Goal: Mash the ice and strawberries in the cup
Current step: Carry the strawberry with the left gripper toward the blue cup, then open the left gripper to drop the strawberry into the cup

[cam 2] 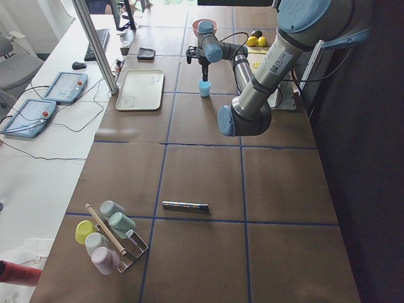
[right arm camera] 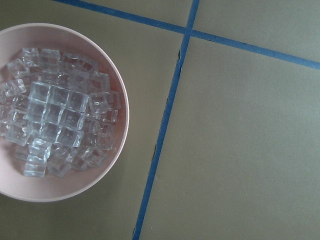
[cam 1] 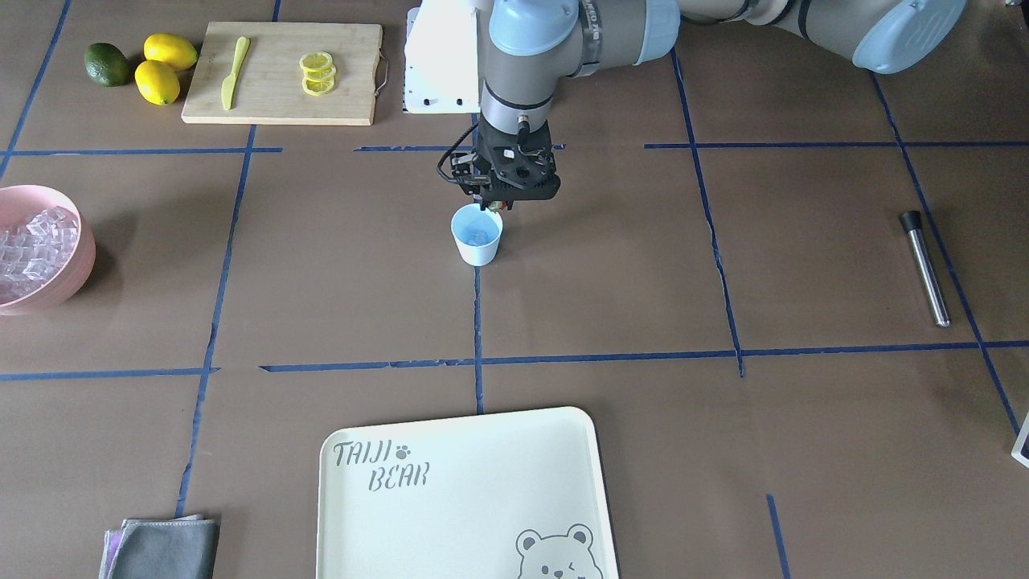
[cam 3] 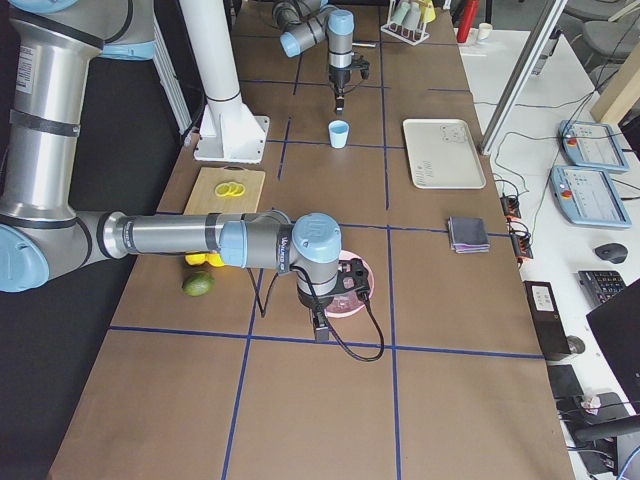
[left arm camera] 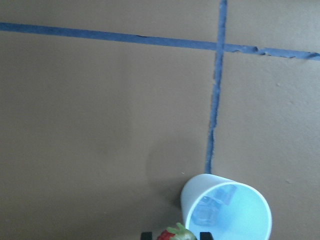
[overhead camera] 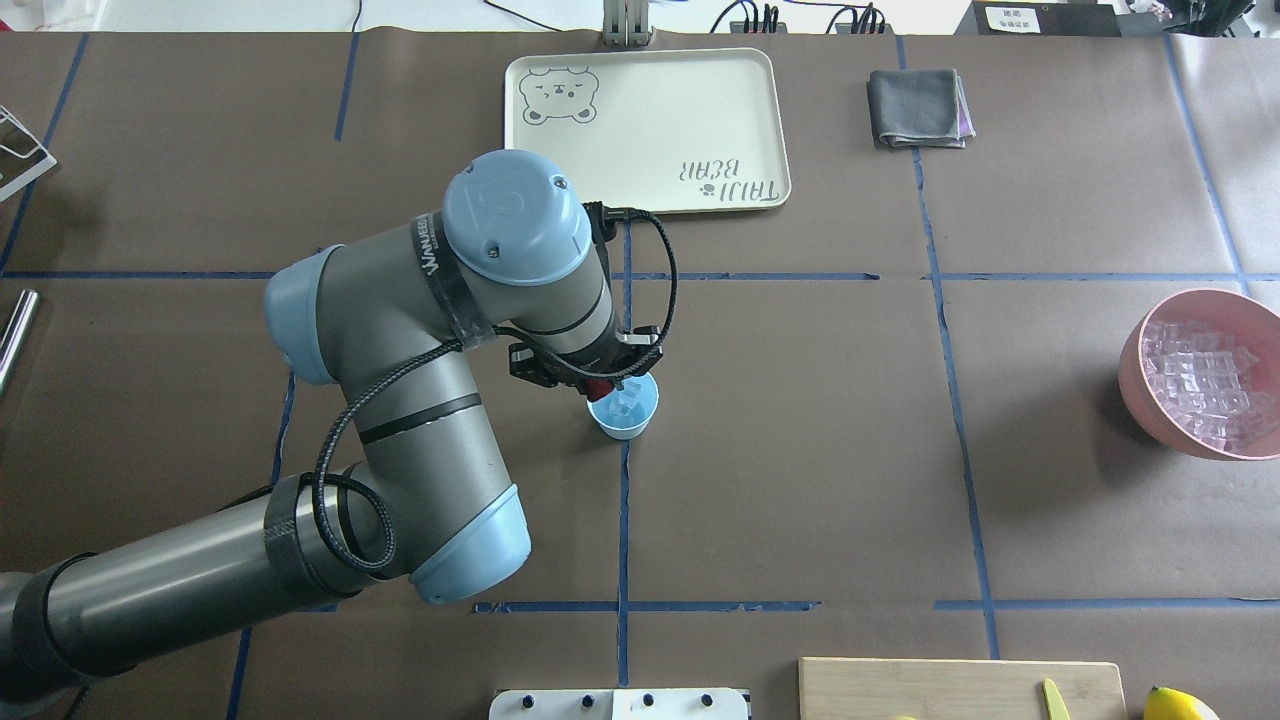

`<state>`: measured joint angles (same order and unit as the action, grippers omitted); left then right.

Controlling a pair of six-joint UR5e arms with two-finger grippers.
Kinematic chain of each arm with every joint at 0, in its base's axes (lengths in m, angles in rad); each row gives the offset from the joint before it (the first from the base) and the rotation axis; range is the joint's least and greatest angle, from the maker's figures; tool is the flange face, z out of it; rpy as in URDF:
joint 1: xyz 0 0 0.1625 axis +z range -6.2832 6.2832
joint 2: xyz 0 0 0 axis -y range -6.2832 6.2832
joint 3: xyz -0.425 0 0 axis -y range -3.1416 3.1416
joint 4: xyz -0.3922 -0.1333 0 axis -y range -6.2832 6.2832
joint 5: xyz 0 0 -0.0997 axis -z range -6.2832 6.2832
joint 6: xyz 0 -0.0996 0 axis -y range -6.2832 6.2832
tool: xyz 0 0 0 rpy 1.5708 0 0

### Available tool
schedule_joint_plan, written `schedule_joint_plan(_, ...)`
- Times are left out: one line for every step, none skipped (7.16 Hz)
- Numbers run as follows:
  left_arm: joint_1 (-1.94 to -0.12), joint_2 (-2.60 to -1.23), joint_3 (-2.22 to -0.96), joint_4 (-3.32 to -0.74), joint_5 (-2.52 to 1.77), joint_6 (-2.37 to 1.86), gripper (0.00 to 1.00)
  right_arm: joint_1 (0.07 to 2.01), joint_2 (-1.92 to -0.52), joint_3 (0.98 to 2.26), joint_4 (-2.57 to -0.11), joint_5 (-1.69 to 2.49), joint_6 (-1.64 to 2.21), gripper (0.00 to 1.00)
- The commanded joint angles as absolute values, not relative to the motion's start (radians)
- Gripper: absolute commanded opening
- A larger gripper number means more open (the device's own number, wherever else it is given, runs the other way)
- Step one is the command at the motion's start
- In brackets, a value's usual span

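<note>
- Brown paper-covered surface, gridded with blue tape: carries all items.
- Large round pink bowl: heaped with a stock of clear ice cubes. The right hand hangs over it, well apart from the cup. Whether that hand's fingers are apart or together cannot be told.
- Left hand: the nearer arm's, poised just above the cup's rim, fingers clamped on the berry.
- Small light-blue tapered plastic cup: upright, holding a few glassy ice cubes.
- Tiny red strawberry with green leafy cap: held at the rim's edge, not over the mouth's middle. Release probably calls for a slight shift toward the cup's centre.
</note>
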<state>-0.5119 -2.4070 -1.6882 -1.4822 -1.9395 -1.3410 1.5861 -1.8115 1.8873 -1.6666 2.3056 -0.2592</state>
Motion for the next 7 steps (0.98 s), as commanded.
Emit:
schedule_joint_plan(-0.5,-2.425,-1.677,-1.505,-1.94,-1.365,0.42,1.586,-1.812,1.887,-1.667,2.306,-0.259,0.99)
schedule_joint_plan(-0.5,-2.422,-1.677,-1.526,-1.94,-1.365,0.93,1.586,-1.812,1.887,-1.667,2.306,-0.259,0.99)
schedule_joint_plan(-0.5,-2.422,-1.677,-1.525,-1.94,-1.367,1.0,1.586,-1.812,1.887,-1.667,2.306,-0.259,0.99)
schedule_joint_plan(-0.5,-2.421,-1.677,-1.525,-1.939,-1.367,1.0,1.586,-1.812,1.887,-1.667,2.306,-0.259,0.99)
schedule_joint_plan(-0.5,-2.421,-1.677,-1.525,-1.939,-1.367,1.0,1.586,-1.815,1.887,-1.667,2.306,-0.259,0.99)
schedule_joint_plan(-0.5,-2.419,-1.678,-1.52,-1.937,-1.365,1.0,1.586,-1.815,1.887,-1.667,2.306,-0.259,0.99)
schedule_joint_plan(-0.503,-2.399,-1.689,-1.488,-1.936,-1.359,1.0,1.586,-1.815,1.887,-1.667,2.306,-0.259,0.99)
